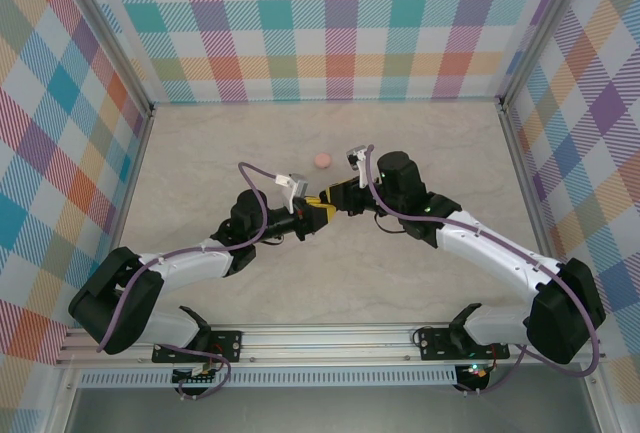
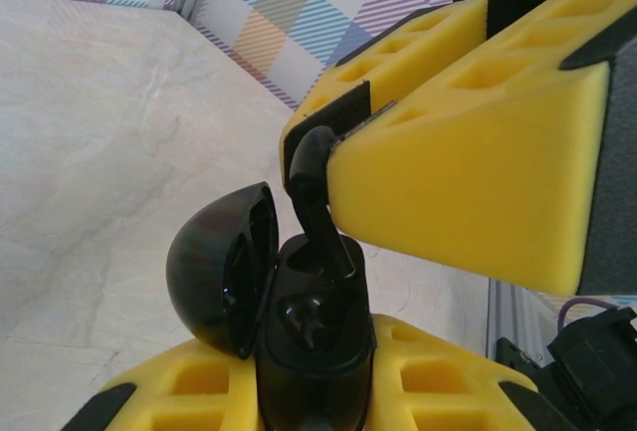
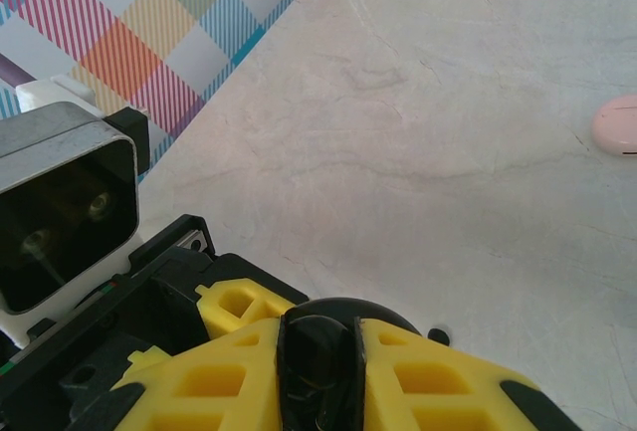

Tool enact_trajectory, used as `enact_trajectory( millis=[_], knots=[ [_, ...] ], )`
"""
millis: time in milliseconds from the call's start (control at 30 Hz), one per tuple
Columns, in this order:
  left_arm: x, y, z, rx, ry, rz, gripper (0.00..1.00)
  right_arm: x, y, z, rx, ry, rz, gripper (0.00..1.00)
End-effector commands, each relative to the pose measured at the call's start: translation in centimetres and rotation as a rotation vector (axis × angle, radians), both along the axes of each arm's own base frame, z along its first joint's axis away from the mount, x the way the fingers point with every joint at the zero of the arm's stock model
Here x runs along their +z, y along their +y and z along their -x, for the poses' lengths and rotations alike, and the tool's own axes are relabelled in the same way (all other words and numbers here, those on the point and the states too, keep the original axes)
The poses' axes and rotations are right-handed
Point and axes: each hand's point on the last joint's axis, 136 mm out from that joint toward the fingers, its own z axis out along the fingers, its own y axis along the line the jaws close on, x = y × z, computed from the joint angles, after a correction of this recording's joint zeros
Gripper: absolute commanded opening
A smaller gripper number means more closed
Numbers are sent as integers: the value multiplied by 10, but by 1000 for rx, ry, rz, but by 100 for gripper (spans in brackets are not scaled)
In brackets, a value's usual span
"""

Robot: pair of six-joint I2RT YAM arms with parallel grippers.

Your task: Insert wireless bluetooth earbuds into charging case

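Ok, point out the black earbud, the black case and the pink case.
black earbud [image 2: 309, 180]: left wrist view, its stem.
black case [image 2: 209, 264]: left wrist view, open lid's outside.
pink case [image 3: 617, 124]: right wrist view, top face.

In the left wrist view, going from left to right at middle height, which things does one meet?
Open lid of the black charging case → black earbud, its stem down in the case → yellow fingers of the right gripper, shut on the earbud.
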Motion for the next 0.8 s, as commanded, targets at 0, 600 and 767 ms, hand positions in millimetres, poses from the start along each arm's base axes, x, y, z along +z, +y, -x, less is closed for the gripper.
enact_trajectory(
  millis=[0, 600, 767],
  knots=[
    [30, -5, 1, 0, -52, 59, 18, 7, 3, -1, 10, -40, -8, 24],
    [29, -7, 1, -12, -29, 51, 17, 9, 4, -2, 8, -42, -17, 24],
    [31, -4, -2, 15, -26, 56, 17, 5, 4, 1, 20, -33, -3, 24]
  ],
)
